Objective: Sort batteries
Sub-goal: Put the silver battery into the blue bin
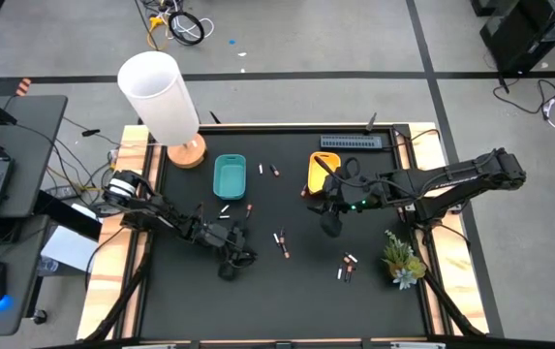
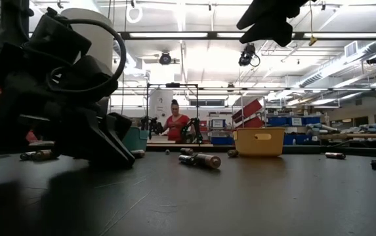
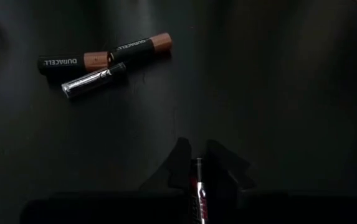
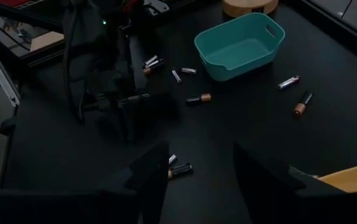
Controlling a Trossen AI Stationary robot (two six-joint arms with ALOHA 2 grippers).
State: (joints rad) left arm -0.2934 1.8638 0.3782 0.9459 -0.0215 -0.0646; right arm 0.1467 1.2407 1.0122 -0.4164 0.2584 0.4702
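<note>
Batteries lie scattered on the black mat: three, two dark with copper ends and one silver (image 3: pixel 94 81), lie ahead of my left gripper (image 3: pixel 198 171), and others lie near the teal tray (image 1: pixel 230 175) and at the right (image 1: pixel 347 268). My left gripper (image 1: pixel 235 258) is down at the mat, left of centre, shut on a dark battery with red marking (image 3: pixel 197 186). My right gripper (image 4: pixel 197 171) hangs open above the mat's middle (image 1: pixel 330 221), near the yellow tray (image 1: pixel 322 172), with nothing between its fingers. My left gripper pinches the dark battery (image 3: pixel 197 182) between its two fingers (image 3: pixel 179 163), which come slanting down from the table's left and lie along the battery. Down at the mat the fingers hide the rest, so I cannot tell whether the battery is lifted.
A white lamp on a wooden base (image 1: pixel 166 102) stands at the far left corner, a small potted plant (image 1: pixel 400 258) at the right edge, and a grey strip (image 1: pixel 351 142) along the far edge. A person (image 2: pixel 174 124) sits in the room beyond.
</note>
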